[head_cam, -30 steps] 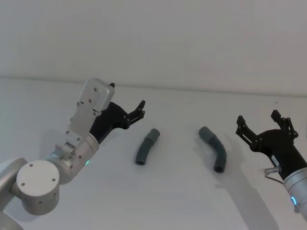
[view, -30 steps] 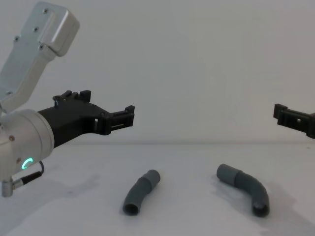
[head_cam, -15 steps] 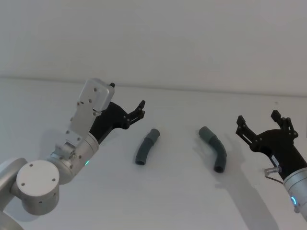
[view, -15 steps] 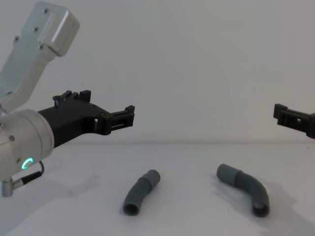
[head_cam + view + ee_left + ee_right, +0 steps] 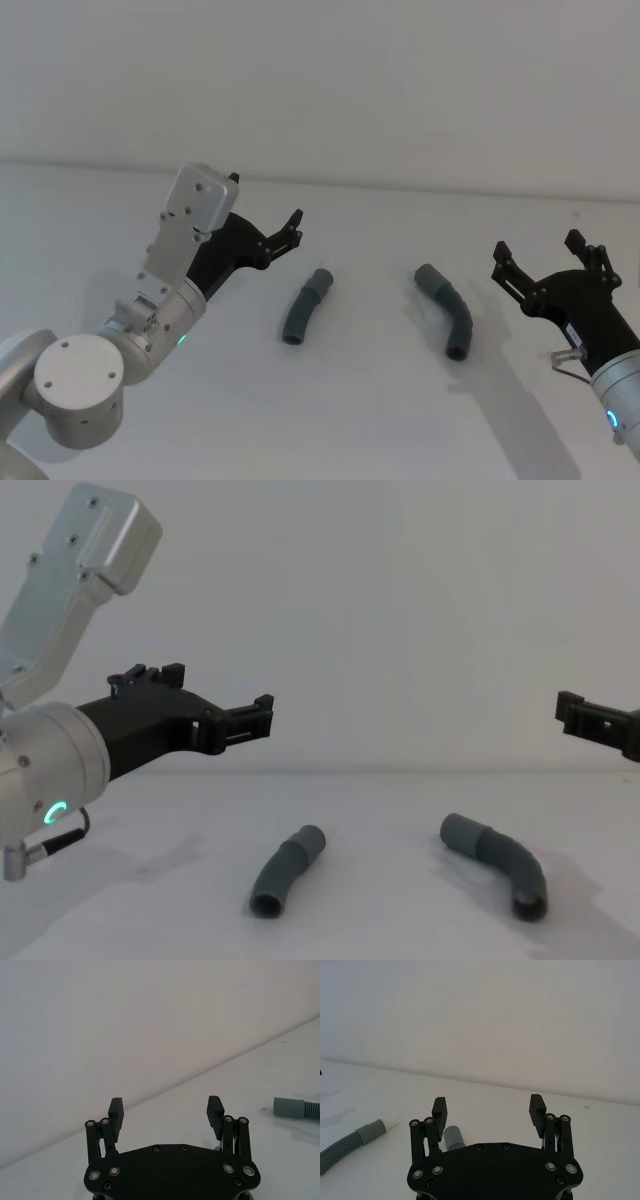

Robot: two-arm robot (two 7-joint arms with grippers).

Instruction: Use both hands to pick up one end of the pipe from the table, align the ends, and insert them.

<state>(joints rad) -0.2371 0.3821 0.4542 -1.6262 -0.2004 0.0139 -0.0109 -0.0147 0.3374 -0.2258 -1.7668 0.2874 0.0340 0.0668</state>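
Your left gripper (image 5: 165, 1110) and right gripper (image 5: 538, 248) hang spread wide; left pipe piece (image 5: 303, 307) and right pipe piece (image 5: 450, 310) lie between them.

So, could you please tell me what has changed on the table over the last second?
Nothing has visibly changed. The left gripper and the right gripper are still open and raised above the table. The left pipe piece and the right pipe piece lie apart and untouched, where they were.
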